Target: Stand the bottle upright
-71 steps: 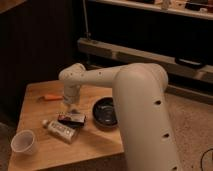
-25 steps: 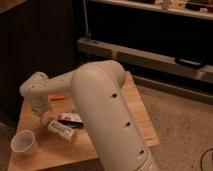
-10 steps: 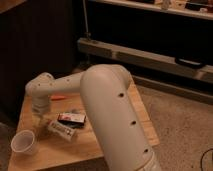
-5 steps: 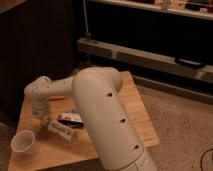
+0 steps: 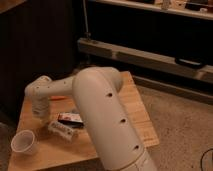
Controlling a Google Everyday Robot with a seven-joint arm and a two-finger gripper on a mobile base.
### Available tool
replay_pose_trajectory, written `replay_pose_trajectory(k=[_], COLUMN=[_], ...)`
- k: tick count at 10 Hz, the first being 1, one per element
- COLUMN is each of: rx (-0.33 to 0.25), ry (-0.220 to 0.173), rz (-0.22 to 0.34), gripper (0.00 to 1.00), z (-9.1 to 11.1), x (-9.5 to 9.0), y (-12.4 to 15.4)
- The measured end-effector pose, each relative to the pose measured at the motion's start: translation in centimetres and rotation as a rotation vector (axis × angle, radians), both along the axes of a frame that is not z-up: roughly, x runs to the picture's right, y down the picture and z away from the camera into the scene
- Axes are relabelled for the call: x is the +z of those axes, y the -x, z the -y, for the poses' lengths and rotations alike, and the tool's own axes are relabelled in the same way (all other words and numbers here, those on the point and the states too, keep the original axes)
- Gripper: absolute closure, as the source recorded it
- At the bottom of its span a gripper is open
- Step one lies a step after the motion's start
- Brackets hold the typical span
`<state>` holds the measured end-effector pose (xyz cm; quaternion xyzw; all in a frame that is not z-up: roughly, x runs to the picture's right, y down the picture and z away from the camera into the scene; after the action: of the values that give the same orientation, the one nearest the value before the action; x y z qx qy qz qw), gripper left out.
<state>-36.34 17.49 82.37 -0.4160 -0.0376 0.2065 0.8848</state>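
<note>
The robot's white gripper (image 5: pixel 43 119) hangs low over the light wooden table (image 5: pixel 134 112), right by one end of the small cream plastic bottle (image 5: pixel 63 130). I cannot tell if it is spread or pinching. The bottle lies on its side, between a flat dark box (image 5: pixel 70 118) and a white paper cup (image 5: pixel 24 142).

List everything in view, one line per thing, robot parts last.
table: one, light wood, centre-left.
bottle: one, cream-white, lying on the table's front left, right of the cup.
cup: one, white, table's front left corner.
box: one, dark with a red-white label, just behind the bottle.
orange thing: one, back of the table, partly hidden by the arm.
rail: one, grey, behind the table.
arm: one, white, reaching left over the table.
gripper: one, pale, low beside the bottle's left end.
</note>
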Motion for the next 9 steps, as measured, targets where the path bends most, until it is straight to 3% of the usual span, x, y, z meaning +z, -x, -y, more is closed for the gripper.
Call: replay_pose_trajectory(k=[2,4,9], rx=[0.009,0.036,0.115], ry=[-0.008,-0.029,-0.091], rz=[0.007,0.035,0.159], gripper=[1.0,1.0,1.0], z=[0.5,1.8,4.7], x=[-0.4,-2.0,-6.9], y=[-0.3,-0.9,-2.4])
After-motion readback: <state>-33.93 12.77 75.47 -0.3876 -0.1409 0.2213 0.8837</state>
